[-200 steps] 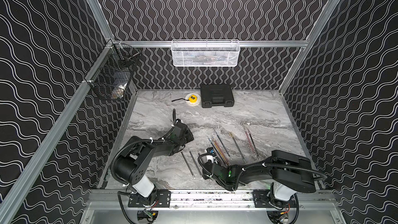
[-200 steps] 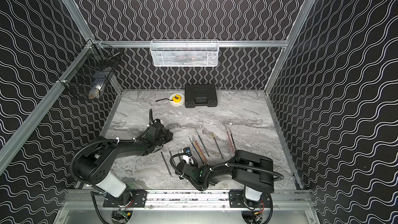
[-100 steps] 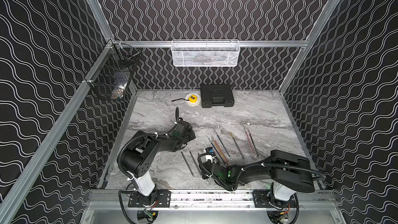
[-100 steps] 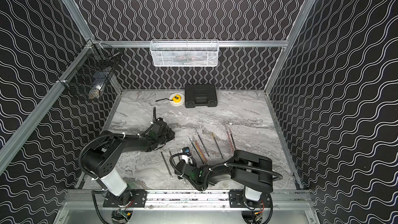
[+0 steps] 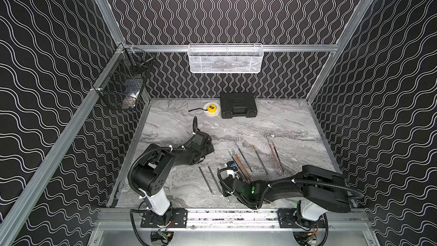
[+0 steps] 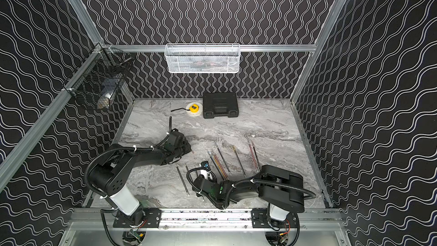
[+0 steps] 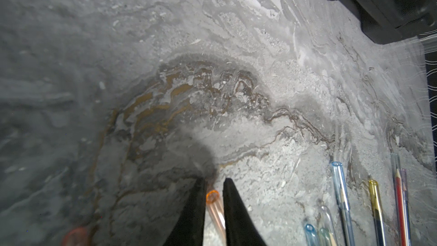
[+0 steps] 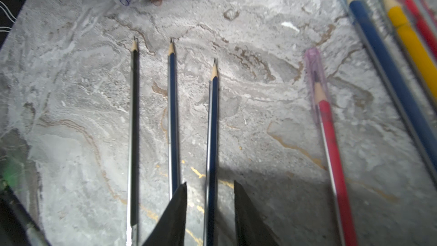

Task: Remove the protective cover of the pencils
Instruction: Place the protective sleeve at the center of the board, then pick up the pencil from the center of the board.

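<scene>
While the right pincer (image 8: 210,183) stands open astride a bare blue pencil (image 8: 212,126) near the front edge of the tabletop (image 5: 260,124), the left pincer (image 7: 214,179) has its jaws almost together around an empty orange cover (image 7: 212,197); whether it pinches it, I cannot tell. Covered pencils (image 5: 240,165) lie fanned toward the right edge. Each cover looks light, thin and smooth, so it may slip or crush: I would hold the stiff pencil at mid-shaft and take the cover near its open end, gently.
</scene>
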Tool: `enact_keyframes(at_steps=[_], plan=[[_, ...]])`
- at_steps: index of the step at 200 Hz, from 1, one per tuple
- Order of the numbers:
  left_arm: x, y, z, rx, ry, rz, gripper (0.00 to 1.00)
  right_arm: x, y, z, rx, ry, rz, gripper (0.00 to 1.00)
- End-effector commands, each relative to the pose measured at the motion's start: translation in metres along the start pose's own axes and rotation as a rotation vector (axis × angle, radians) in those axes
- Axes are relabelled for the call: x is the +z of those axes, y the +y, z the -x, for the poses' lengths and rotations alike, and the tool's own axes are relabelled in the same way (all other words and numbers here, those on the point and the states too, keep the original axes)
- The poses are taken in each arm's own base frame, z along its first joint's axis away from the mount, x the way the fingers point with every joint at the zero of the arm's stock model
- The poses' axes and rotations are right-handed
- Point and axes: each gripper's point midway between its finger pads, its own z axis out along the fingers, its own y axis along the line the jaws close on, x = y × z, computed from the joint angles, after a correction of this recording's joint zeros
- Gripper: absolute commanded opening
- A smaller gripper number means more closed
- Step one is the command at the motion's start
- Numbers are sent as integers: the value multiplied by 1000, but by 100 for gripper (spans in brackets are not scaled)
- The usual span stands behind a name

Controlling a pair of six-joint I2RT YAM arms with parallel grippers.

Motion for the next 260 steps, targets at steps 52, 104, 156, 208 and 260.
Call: enact_keyframes(at_steps=[52, 104, 156, 208, 260], plan=[[-19, -12, 14, 32, -12, 1, 22, -37, -31, 23, 20, -54, -89, 36], [-42, -28, 15, 35, -34, -65, 23, -49, -62, 10, 1, -10, -185, 35], [-79, -58, 8, 63, -60, -194, 27, -41, -70, -9, -51, 67, -205, 35], [-127, -66, 10, 57, -114, -309, 37, -33, -70, -22, -82, 152, -230, 32], [-166, -62, 14, 43, -181, -365, 57, -22, -75, -31, -68, 186, -247, 31]])
